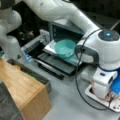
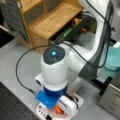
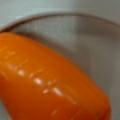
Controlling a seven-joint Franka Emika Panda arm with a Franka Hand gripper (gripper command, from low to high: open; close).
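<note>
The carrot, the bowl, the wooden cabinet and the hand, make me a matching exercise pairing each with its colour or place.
Things:
1. carrot
2. bowl
3. wooden cabinet
4. hand

Matches:
A. teal, on the pulled-out oven tray
B. low over the plate
C. orange, filling the wrist view
D. light brown, flat top

Pairs: 1-C, 2-A, 3-D, 4-B

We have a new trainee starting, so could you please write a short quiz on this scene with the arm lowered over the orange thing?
1. True or false: the teal bowl sits on the pulled-out tray of the small oven.
2. What fills the wrist view? A) orange carrot B) green cup C) blue block
3. Where is the gripper in a front view?

Key:
1. True.
2. A, the orange carrot over a round plate.
3. At the bottom, low over the plate and carrot.
</note>
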